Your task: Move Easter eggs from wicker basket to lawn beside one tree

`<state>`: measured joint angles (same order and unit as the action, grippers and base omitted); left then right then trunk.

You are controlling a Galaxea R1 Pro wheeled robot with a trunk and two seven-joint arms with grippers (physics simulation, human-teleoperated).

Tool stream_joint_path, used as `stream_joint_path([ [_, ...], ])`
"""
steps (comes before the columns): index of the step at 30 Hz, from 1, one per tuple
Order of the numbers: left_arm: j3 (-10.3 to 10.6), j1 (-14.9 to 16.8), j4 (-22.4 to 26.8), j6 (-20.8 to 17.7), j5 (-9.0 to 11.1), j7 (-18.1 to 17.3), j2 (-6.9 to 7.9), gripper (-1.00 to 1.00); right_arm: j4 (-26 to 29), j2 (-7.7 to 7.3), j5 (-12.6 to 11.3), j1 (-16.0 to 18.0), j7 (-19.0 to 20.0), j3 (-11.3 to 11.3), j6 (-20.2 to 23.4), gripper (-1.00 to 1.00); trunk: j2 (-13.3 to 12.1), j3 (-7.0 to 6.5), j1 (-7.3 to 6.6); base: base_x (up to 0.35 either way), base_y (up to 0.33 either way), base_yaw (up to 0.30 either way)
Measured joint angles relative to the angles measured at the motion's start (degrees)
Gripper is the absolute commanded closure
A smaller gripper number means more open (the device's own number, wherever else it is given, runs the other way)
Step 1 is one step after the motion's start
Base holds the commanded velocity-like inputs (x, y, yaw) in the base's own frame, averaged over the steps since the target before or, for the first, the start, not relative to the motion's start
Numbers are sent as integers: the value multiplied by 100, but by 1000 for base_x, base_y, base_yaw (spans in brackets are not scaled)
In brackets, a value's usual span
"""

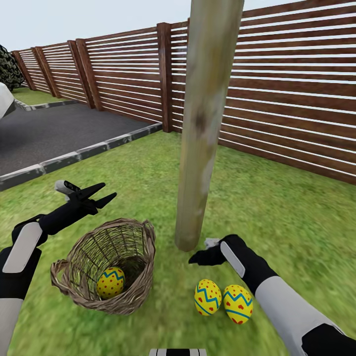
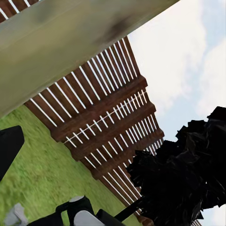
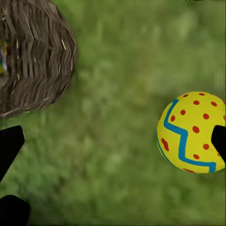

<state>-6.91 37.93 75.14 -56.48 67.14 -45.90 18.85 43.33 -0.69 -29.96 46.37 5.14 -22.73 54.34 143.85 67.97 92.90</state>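
Both tools, left (image 1: 101,194) and right (image 1: 198,257), spread; dotted yellow egg (image 1: 111,282) in basket (image 1: 138,291).

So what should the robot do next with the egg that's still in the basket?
Probably lower the open right gripper into the brown woven wicker basket for the last yellow zigzag egg; two eggs already lie on the grass by the pale tree trunk.

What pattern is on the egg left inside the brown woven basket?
Yellow Easter egg with red dots and a blue zigzag band; head view shows it best.
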Motion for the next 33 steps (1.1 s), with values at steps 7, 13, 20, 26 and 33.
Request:
stream_joint_path([
  [7, -1, -2, 3, 7, 5, 4, -18, -100, 691, -112, 37, -79, 56, -24, 34, -100, -2, -44, -6, 0, 0, 191],
  [13, -8, -2, -3, 16, -2, 4, -28, -100, 970, -133, 40, -109, 54, -28, 44, -100, -10, -177, -21, 0, 0, 281],
  [20, 5, 0, -1, 43, -9, 2, -46, -100, 1505, -292, 19, -156, 61, -6, 97, -100, -13, -222, -26, 0, 0, 90],
  [26, 17, 0, 5, 44, -10, 3, -48, -100, 1968, -357, -9, -158, 63, -6, 113, -100, -13, -222, -26, 0, 0, 2],
  [33, 18, 0, 2, 53, -10, 3, -54, -100, 2047, -356, -100, -160, 70, 3, 108, -100, -14, -222, -26, 0, 0, 0],
])
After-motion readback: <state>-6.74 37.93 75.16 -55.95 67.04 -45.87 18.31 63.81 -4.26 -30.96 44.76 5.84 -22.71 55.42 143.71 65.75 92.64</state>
